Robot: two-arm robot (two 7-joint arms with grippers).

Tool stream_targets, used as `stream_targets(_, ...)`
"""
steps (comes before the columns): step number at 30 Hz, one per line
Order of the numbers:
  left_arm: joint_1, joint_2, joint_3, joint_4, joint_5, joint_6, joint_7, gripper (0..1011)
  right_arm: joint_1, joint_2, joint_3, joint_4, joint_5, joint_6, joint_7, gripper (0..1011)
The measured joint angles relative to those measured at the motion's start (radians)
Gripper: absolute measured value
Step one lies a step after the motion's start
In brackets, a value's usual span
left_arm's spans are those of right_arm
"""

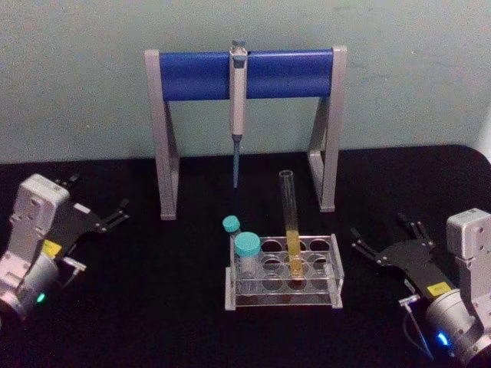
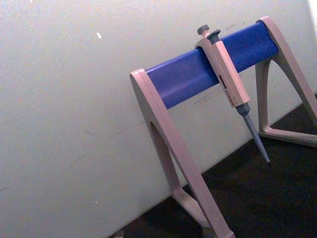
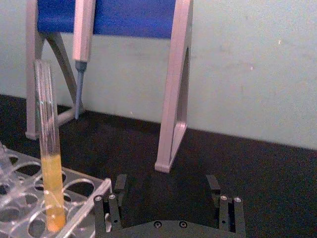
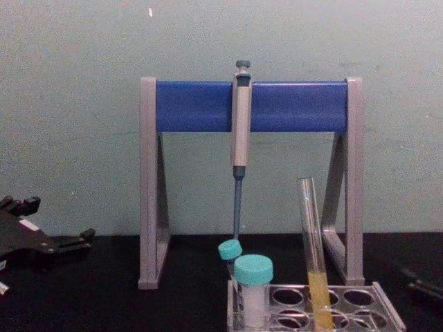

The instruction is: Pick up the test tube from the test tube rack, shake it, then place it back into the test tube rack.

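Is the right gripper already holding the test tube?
No: the test tube stands in the test tube rack, while the right gripper sits open beside the rack, apart from it.

1. The test tube rack (image 4: 315, 304), clear plastic with round holes, sits at the bottom edge on the black desk (image 4: 104, 304).
2. The test tube (image 4: 313, 256) stands in the rack, leaning slightly, with yellow liquid in its lower part.
3. Two teal-capped vials (image 4: 252, 290) stand at the rack's left end.
4. Behind, a grey-blue pipette (image 4: 240, 131) hangs from the blue bar of the pipette stand (image 4: 249, 106).
5. The left pincer (image 4: 41, 242) lies at the left edge, well apart from the rack.
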Motion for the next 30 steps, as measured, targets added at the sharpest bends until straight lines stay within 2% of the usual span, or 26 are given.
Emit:
stream_targets(17, 0.0, 0.0, 0.0, 0.0, 0.0, 0.0, 0.0, 1010, 0.022, -0.044, 0.001, 0.085, -0.055, 0.031, 0.025, 1000)
stream_targets(30, 0.0, 0.0, 0.0, 0.0, 0.0, 0.0, 0.0, 1010, 0.022, -0.044, 0.002, 0.086, -0.057, 0.031, 0.027, 1000)
